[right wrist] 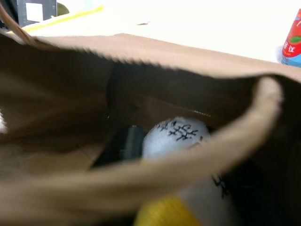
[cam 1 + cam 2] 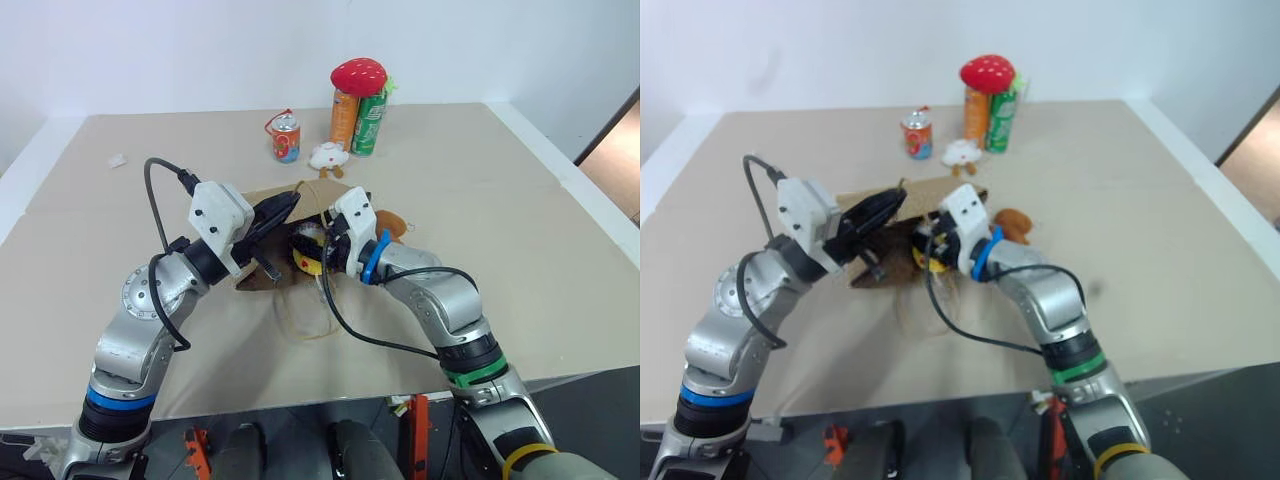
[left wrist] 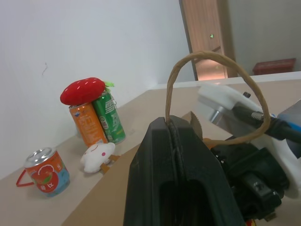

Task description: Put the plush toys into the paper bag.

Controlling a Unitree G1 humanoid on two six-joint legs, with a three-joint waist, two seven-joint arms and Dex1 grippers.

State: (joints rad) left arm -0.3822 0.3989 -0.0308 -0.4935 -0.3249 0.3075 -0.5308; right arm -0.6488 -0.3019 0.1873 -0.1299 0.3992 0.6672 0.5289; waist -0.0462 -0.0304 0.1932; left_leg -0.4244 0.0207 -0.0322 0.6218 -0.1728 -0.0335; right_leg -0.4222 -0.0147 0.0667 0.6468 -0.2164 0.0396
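Left jaws clamp the paper bag's cord handle; right jaws, unreadable, at yellow toy (image 2: 306,258).

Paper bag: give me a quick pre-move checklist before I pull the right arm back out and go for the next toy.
1. Left claw shut on the paper bag's cord handle, keeping the mouth up: ok.
2. Yellow plush toy at the bag's mouth, seen inside from the right wrist view: ok.
3. Right claw fully released from the yellow toy: cannot tell; its fingers are hidden at the bag's mouth.
4. Cord handle loop crossing in front of the right claw, may snag on withdrawal: not ok.
5. Orange-brown plush toy in the bag: not ok; it lies on the table beside the bag.
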